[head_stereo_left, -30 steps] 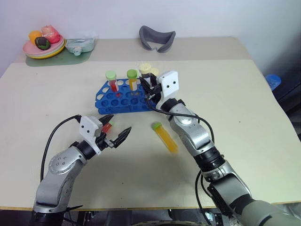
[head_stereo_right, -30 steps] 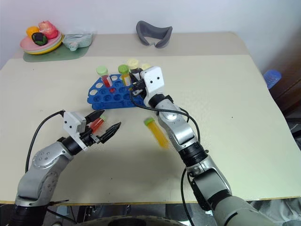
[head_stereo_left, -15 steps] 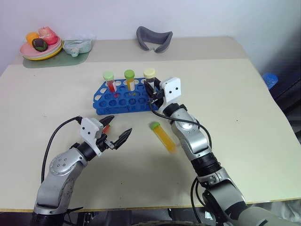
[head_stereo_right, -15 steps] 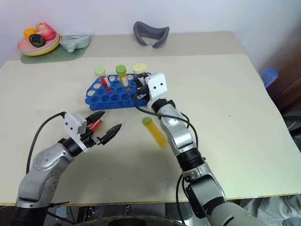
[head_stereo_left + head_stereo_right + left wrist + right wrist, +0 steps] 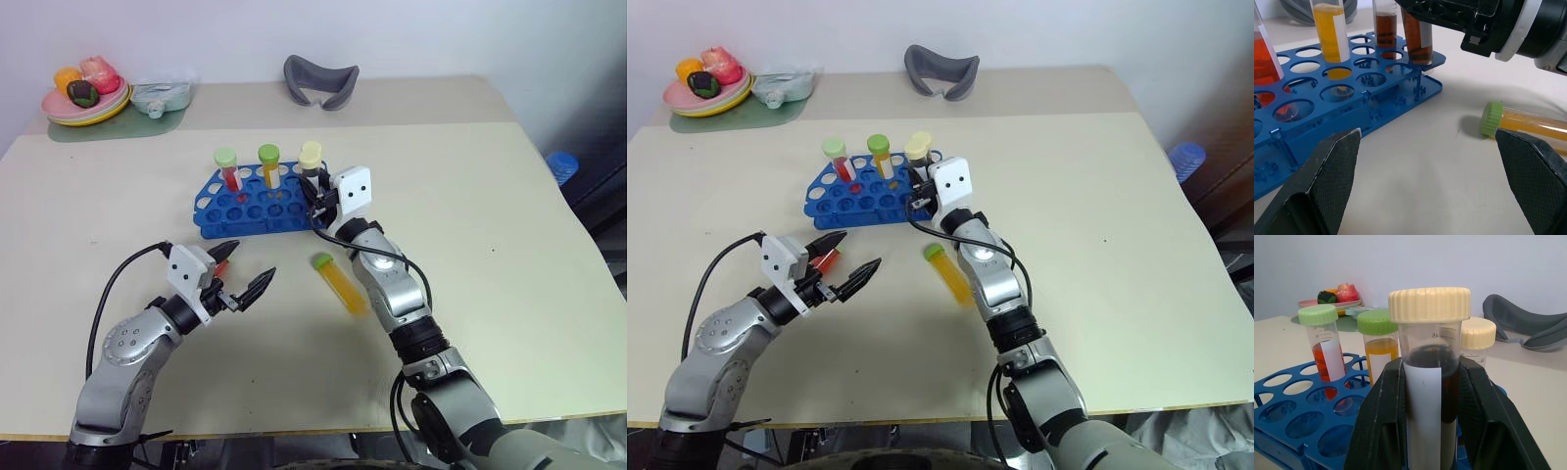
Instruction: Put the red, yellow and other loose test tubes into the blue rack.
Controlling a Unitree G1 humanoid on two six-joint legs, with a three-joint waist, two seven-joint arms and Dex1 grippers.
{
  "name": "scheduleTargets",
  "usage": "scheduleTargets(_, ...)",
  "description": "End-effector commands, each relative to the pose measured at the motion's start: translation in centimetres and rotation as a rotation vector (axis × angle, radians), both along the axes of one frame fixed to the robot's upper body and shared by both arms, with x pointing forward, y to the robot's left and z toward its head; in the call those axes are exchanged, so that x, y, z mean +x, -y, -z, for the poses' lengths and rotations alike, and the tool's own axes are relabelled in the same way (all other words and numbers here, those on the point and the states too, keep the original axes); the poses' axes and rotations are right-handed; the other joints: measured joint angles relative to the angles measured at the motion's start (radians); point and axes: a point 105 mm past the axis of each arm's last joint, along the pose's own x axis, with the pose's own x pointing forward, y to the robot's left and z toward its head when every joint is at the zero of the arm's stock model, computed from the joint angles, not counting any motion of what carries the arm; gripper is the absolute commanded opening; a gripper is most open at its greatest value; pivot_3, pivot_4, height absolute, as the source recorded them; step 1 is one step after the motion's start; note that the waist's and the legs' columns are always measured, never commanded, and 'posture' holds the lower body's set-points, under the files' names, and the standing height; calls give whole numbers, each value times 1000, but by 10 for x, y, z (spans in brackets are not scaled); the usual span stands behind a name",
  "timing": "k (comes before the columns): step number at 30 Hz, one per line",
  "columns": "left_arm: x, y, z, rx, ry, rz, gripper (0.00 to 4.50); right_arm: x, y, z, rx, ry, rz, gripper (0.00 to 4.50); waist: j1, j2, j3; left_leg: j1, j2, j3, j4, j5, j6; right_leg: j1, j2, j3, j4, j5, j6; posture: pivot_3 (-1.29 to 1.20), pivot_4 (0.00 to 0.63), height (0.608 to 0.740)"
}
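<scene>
Holding a dark-liquid tube with a cream cap (image 5: 1429, 382) upright, our right gripper (image 5: 315, 191) has its jaws clenched around the tube's body, at the right-hand end of the blue rack (image 5: 230, 211). In the left wrist view the tube's foot sits in an end hole of the rack, so we judge this tube is nearly seated, though we cannot tell whether it has bottomed out. Around it in the rack stand a red tube (image 5: 231, 174), an orange-yellow tube (image 5: 272, 168) and a second cream-capped tube (image 5: 1476, 340).

Our left gripper (image 5: 240, 279) hovers with its jaws spread wide and nothing in them. A small red tube (image 5: 827, 259) lies just beside its far finger.

The next pick turns on the loose yellow tube with a green cap (image 5: 341, 282). It lies flat on the surface (image 5: 509, 225), cap toward 11 o'clock and base toward 5 o'clock, about 6 o'clock from the right jaws and 3 o'clock from the left ones. We judge the right arm nearer.
</scene>
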Motion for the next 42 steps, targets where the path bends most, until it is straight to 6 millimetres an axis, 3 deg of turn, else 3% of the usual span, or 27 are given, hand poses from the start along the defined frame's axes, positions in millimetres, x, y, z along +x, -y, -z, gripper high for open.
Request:
scheduleTargets(1,-2,4,-10,5,51,15,4500,-4,-3,-18,50,55,-33,1303,0,0,0,0,0,0,0,0,0,0,0,0,0,0,0,0,150,740)
scheduleTargets(6,-4,6,-10,3,49,23,4500,-11,5,-37,34,109,-26,3715,1,0,0,0,0,0,0,0,0,0,0,0,1,0,0,0,150,740)
scheduleTargets(12,-5,5,-9,5,42,26,4500,-29,38,-59,-43,63,-83,3715,4,0,0,0,0,0,0,0,0,0,0,0,1,0,0,0,150,740)
scheduleTargets(15,-6,4,-8,7,36,28,4500,-41,59,-55,-149,-58,-124,3715,4,0,0,0,0,0,0,0,0,0,0,0,1,0,0,0,150,740)
scheduleTargets(21,-9,6,-2,38,9,87,4500,-83,91,-28,-476,-399,-214,3715,1,1,0,1,0,0,0,0,0,0,0,0,1,0,0,0,150,740)
scheduleTargets(25,-10,8,3,58,-9,129,4500,-104,81,-19,-580,-615,-292,3715,-1,1,0,2,0,0,0,0,0,1,1,2,1,0,0,0,150,740)
scheduleTargets(30,-10,11,8,88,-15,164,4500,-92,63,0,-594,-754,-259,3715,5,0,0,3,0,0,0,0,0,2,1,1,1,0,-1,0,150,740)
scheduleTargets(42,-18,12,9,80,-24,160,4500,-77,44,28,-649,-975,-113,3715,1,0,0,-1,0,0,1,0,1,-1,1,1,1,0,0,0,150,740)
